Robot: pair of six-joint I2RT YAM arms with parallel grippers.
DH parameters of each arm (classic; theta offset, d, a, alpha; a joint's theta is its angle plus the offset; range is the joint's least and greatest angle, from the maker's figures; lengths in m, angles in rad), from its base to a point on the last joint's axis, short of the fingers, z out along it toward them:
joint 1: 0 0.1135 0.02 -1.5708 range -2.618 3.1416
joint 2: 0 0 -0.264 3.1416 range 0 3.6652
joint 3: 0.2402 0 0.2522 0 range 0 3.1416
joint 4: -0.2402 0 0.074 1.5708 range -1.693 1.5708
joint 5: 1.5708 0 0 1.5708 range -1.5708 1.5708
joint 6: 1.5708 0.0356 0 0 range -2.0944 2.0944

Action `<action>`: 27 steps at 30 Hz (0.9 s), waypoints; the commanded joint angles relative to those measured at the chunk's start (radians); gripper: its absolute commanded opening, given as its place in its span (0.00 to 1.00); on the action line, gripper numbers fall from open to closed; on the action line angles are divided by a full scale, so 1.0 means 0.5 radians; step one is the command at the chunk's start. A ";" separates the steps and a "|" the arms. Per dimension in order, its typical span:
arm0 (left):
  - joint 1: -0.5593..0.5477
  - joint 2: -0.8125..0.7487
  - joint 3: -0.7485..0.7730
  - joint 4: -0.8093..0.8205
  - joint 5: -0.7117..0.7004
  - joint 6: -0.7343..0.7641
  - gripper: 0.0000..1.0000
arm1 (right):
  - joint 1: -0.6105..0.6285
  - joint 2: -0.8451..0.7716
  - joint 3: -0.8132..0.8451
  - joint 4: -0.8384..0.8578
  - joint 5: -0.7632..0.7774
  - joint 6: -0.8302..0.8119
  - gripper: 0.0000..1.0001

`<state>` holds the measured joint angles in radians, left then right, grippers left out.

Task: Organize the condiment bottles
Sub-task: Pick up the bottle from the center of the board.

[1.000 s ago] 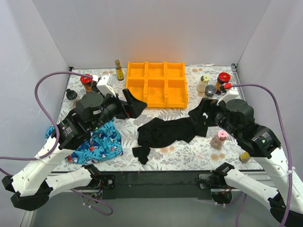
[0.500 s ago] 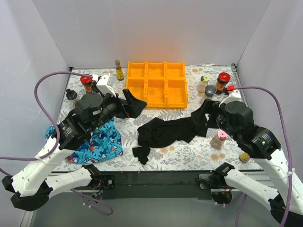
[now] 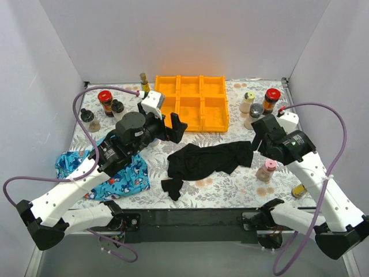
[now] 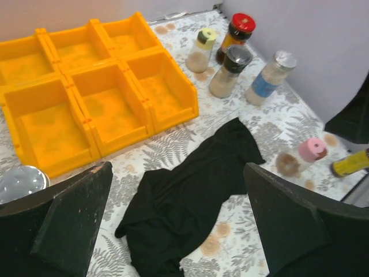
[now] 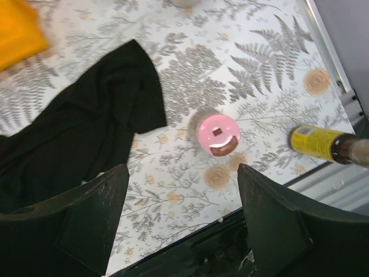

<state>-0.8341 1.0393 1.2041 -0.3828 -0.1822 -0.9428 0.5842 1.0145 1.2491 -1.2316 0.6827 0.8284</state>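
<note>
The condiment bottles stand in two groups. At the back left are a red-lidded jar (image 3: 104,99), black-capped ones (image 3: 117,106) and a slim amber bottle (image 3: 144,85). At the right are a yellow-lidded jar (image 4: 203,49), a red-lidded jar (image 4: 236,36), a black-capped grinder (image 4: 230,69) and a silver-lidded clear jar (image 4: 270,75). A pink-lidded jar (image 5: 217,134) stands near the front right, beside a standing yellow-labelled bottle (image 5: 326,144). My left gripper (image 3: 176,128) (image 4: 184,231) is open and empty over a black cloth. My right gripper (image 3: 258,137) (image 5: 184,225) is open and empty above the pink-lidded jar.
The orange six-compartment tray (image 3: 190,103) sits at the back centre with nothing in it. A black cloth (image 3: 204,160) lies mid-table. A blue patterned cloth (image 3: 124,173) lies front left. A silver lid (image 4: 20,182) shows at the left wrist view's edge.
My left arm has swung right toward the tray's front, uncovering the back-left bottles. My right arm has moved right and lowered, its wrist now nearer the right-hand jars.
</note>
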 commanded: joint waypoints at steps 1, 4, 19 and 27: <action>-0.004 -0.096 -0.294 0.305 -0.096 0.247 0.98 | -0.196 0.005 -0.209 -0.077 -0.018 0.062 0.84; -0.004 -0.274 -0.747 0.599 -0.099 0.210 0.98 | -0.367 -0.019 -0.405 0.171 -0.129 -0.088 0.84; -0.001 -0.367 -0.828 0.615 -0.081 0.232 0.98 | -0.739 0.168 -0.817 0.705 -0.374 -0.273 0.78; -0.001 -0.345 -0.834 0.628 -0.053 0.244 0.98 | -0.742 0.131 -0.792 0.696 -0.276 -0.350 0.76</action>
<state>-0.8341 0.8715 0.7921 -0.0883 -0.2169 -0.8349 0.2214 1.1004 0.8459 -0.9051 0.5007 0.6758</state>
